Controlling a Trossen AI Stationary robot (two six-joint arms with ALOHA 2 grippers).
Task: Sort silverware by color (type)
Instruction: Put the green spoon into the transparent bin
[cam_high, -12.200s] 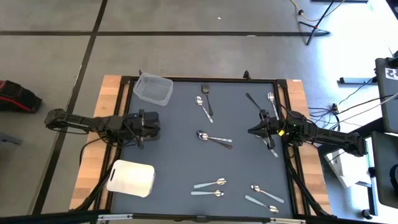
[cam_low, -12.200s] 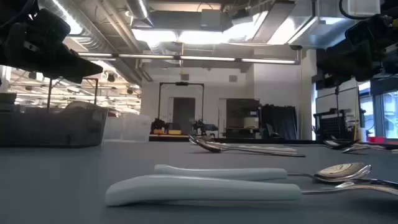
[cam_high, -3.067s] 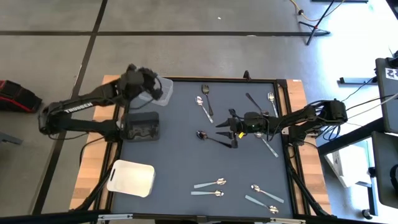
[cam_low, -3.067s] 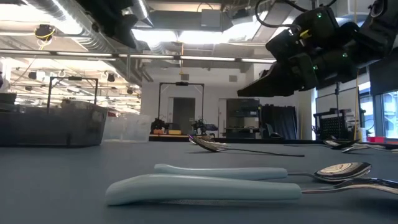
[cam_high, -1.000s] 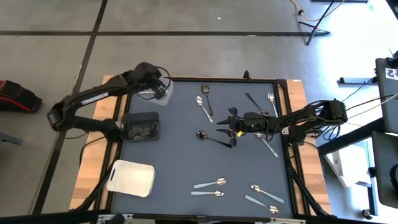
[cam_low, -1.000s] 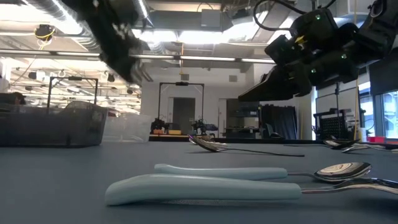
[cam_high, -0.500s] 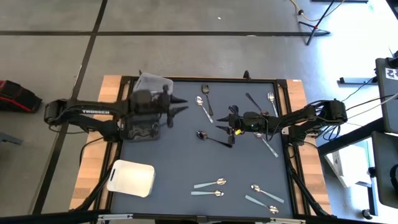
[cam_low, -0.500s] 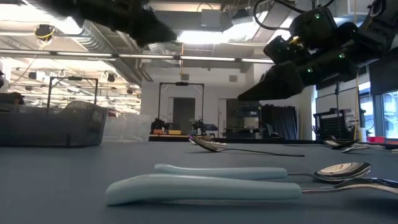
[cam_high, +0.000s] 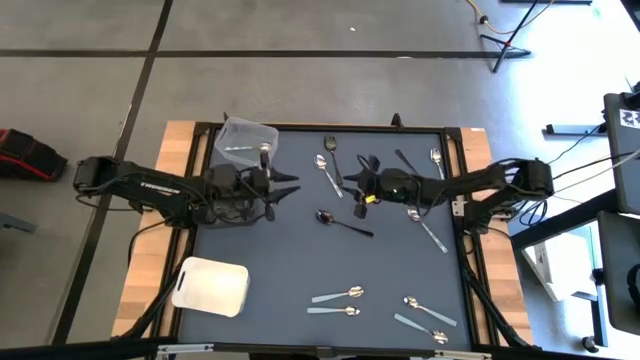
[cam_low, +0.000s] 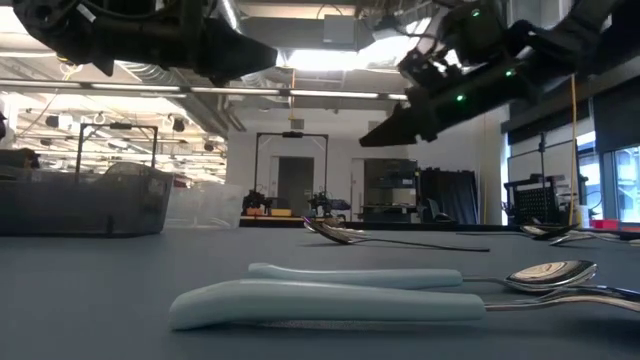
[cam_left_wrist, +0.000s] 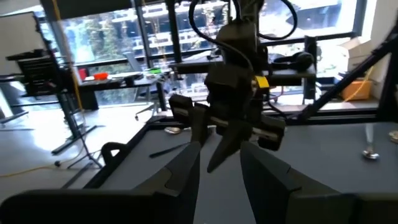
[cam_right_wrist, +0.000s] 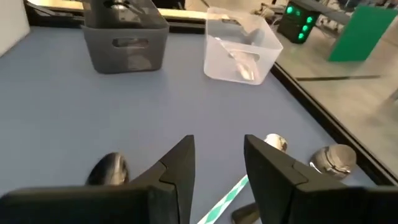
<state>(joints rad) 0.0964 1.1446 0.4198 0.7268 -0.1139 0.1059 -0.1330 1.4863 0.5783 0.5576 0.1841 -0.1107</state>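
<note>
Left gripper (cam_high: 292, 182): fingers parted, empty, above the mat.
Right gripper (cam_high: 346, 188): fingers parted, empty, above the mat (cam_high: 300, 270).
Change: right gripper has shifted from the crossed spoons toward the far spoons; left arm has swung back from the clear tub (cam_high: 246, 143).
Silverware (cam_high: 343, 224): shiny spoons scattered flat, one inside the tub.

Industrial robotics laboratory: exposed silver ceiling ducts (cam_low: 180, 70) above, grey concrete floor marked with black tape lines (cam_high: 300, 54), black equipment racks (cam_low: 390, 190) at the far wall, dark-topped wood-edged test table (cam_high: 400, 270).
</note>
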